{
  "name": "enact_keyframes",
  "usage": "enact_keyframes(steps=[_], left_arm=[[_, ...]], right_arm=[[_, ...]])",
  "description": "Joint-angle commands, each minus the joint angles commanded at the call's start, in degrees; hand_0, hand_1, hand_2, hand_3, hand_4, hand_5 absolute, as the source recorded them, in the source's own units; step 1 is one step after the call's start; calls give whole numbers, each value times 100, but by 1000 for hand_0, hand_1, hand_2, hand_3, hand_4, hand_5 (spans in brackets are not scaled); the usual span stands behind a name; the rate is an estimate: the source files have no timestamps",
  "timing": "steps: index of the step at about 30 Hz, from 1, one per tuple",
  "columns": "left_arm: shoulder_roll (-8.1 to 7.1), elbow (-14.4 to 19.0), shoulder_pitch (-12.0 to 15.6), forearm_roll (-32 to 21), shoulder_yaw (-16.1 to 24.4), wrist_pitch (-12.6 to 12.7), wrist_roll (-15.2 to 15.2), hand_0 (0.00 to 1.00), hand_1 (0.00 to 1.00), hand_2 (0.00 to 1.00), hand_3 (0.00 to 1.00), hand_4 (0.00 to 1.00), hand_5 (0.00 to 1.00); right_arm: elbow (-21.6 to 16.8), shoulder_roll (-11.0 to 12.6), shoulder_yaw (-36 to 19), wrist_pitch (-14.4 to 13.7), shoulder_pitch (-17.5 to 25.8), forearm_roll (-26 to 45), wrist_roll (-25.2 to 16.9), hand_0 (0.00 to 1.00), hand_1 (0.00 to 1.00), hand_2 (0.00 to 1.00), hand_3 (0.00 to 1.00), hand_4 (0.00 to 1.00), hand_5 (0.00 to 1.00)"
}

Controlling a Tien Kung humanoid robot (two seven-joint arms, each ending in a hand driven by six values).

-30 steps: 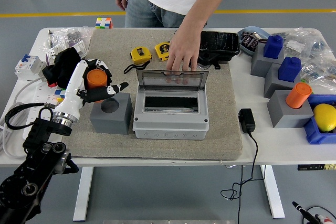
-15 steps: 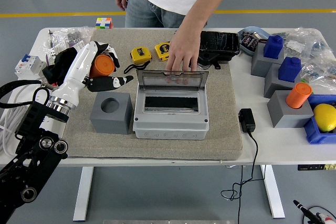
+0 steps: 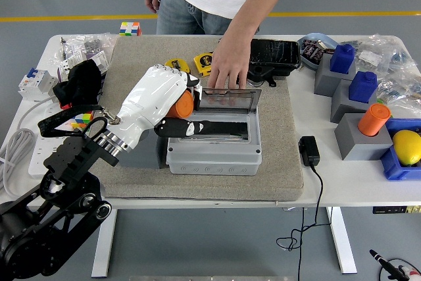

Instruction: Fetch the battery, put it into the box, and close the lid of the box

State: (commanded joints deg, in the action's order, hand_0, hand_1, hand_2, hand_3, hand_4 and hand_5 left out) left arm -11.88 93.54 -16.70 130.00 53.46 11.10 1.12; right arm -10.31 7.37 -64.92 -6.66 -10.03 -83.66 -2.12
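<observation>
left hand (image 3: pixel 168 106): fingers wrapped round orange battery (image 3: pixel 181 104), held at the left edge of the grey box (image 3: pixel 214 146) (over its open slot). lid (image 3: pixel 228 99): raised, a person's hand (image 3: pixel 228 64) resting on its top edge.

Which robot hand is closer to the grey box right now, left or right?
Left. The left hand, shut on the orange battery, hangs over the grey box's left end. The right hand is just in view at the bottom right, far from the box.
</observation>
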Motion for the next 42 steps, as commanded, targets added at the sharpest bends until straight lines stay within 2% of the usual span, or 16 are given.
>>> enact_keyframes(steps=[5,9,16,21,25,37,42], left_arm=[[112,-325,-318,0,-577,23,-31,50,63,104,93,748,263],[236,-619,-519,0,-883,62,-13,50,63,104,93,748,263],[495,-1365,-774,-106,-1103,259,149,47,63,104,90,745,269],[623,-1861,-984,-234,-1168,379,253,47,63,104,90,745,269],[709,-2036,-1049,-228,-1186,412,262,48,62,105,91,744,269],[940,-2256,-1242,-412,-1329,487,325,49,63,104,90,740,265],[1059,-2593,-1408,-664,-1280,603,413,49,63,104,92,740,265]], right_arm=[[0,12,52,1,-15,9,6,894,870,811,849,998,998],[0,16,51,3,-15,-17,17,894,870,811,849,998,998],[0,12,33,8,2,-62,32,894,871,811,849,998,998],[0,16,18,10,-12,-95,41,894,871,811,849,998,998],[0,20,70,2,-25,-41,33,894,871,810,849,998,998],[0,23,30,8,-44,-87,42,894,871,812,849,998,998],[0,23,15,10,-49,-105,49,894,870,811,849,998,998]])
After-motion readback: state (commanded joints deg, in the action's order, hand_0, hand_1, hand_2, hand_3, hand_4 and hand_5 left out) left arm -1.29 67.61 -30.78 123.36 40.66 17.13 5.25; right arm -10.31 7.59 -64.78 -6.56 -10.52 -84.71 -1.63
